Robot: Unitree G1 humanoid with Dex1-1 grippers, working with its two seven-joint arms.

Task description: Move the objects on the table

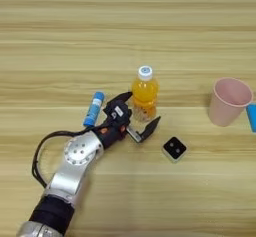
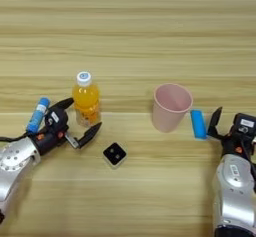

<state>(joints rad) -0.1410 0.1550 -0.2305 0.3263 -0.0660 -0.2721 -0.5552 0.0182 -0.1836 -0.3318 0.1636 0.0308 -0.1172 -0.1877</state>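
Left gripper [image 1: 141, 116] spread wide, holding nothing; one black finger reaches up past the near-left side of the orange-drink bottle [image 1: 144, 94], the other points out below its base toward the right. Bottle stands upright, white cap on top, long axis vertical, just beyond the open fingers and partly between them; no contact that I can make out. Judgement: a short push forward would bring the bottle's lower body into the gap, so this arm is the nearer one by far. Blue glue-stick tube [image 1: 94, 108] lies close behind the wrist, to its left. Black cube with white dots [image 1: 174, 148] sits near, to the lower right. Further right, pink cup [image 2: 171, 106] upright, flat blue bar [image 2: 198, 123] just beside it. Right gripper [image 2: 227, 123] sits near that bar, fingers spread wide. Wood-grain table [image 1: 60, 36] beneath all.
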